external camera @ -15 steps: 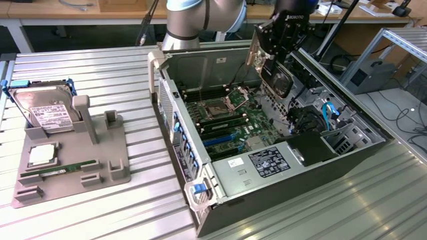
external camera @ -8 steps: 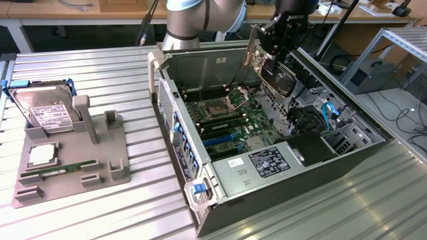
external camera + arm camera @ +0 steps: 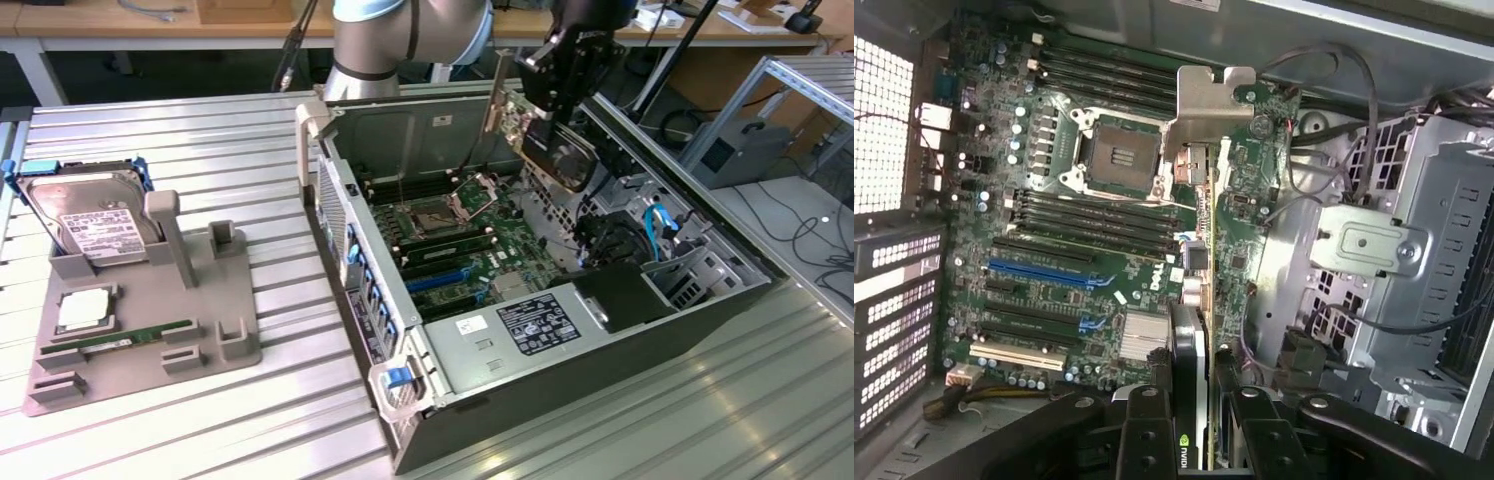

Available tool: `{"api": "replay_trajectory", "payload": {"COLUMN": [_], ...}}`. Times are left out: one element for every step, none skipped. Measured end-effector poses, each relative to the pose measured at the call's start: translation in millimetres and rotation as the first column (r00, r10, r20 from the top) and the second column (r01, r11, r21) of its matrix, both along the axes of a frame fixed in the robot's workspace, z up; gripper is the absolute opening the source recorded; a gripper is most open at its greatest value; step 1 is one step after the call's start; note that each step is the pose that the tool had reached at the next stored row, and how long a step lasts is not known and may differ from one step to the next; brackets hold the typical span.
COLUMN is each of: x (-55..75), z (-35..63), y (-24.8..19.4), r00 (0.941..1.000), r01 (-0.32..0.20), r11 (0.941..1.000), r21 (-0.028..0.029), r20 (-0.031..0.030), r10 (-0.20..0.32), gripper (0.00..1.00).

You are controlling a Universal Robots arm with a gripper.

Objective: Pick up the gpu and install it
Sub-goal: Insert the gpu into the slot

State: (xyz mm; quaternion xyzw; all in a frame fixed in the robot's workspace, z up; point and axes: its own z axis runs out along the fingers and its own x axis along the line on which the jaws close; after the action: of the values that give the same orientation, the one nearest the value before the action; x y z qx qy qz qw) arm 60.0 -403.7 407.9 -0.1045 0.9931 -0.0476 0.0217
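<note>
The gpu [image 3: 558,158] hangs tilted above the open computer case [image 3: 400,400], over the far side of the motherboard [image 3: 461,240]. My gripper [image 3: 550,122] is shut on its upper edge. In the wrist view the gpu [image 3: 1232,215] runs edge-on away from the camera. Its silvery bracket [image 3: 1206,100] is at the far end and the dark cooler side lies between my fingers [image 3: 1144,435]. Below it, off to one side of the card's edge, lie the black expansion slots and a blue slot [image 3: 1039,272].
A grey holder plate [image 3: 200,345] on the table at the exterior view's left carries a hard drive [image 3: 94,228], a processor [image 3: 83,308] and a green memory stick [image 3: 114,340]. Inside the case are a drive cage [image 3: 1414,250], cables [image 3: 661,225] and a power supply [image 3: 541,322].
</note>
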Motion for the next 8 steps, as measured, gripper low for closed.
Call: {"api": "replay_trajectory", "payload": {"x": [0.0, 0.0, 0.0, 0.0, 0.0, 0.0, 0.0, 0.0], "z": [0.0, 0.0, 0.0, -0.1, -0.1, -0.1, -0.1, -0.1], "y": [0.0, 0.0, 0.0, 0.0, 0.0, 0.0, 0.0, 0.0], "r00": [1.0, 0.9997, 0.9994, 0.9987, 0.9982, 0.9975, 0.9965, 0.9951], "r01": [-0.009, -0.023, -0.036, -0.051, -0.06, -0.071, -0.084, -0.099], "r11": [1.0, 0.9997, 0.9994, 0.9987, 0.9982, 0.9975, 0.9965, 0.9951], "r21": [-0.0001, 0.0, -0.0001, -0.0001, -0.0001, -0.0001, -0.0001, 0.0], "r20": [0.0, 0.0, 0.0, 0.0, 0.0, 0.0, 0.0, 0.0], "r10": [0.009, 0.023, 0.036, 0.051, 0.06, 0.071, 0.084, 0.099], "gripper": [0.27, 0.27, 0.27, 0.27, 0.27, 0.27, 0.27, 0.27]}}
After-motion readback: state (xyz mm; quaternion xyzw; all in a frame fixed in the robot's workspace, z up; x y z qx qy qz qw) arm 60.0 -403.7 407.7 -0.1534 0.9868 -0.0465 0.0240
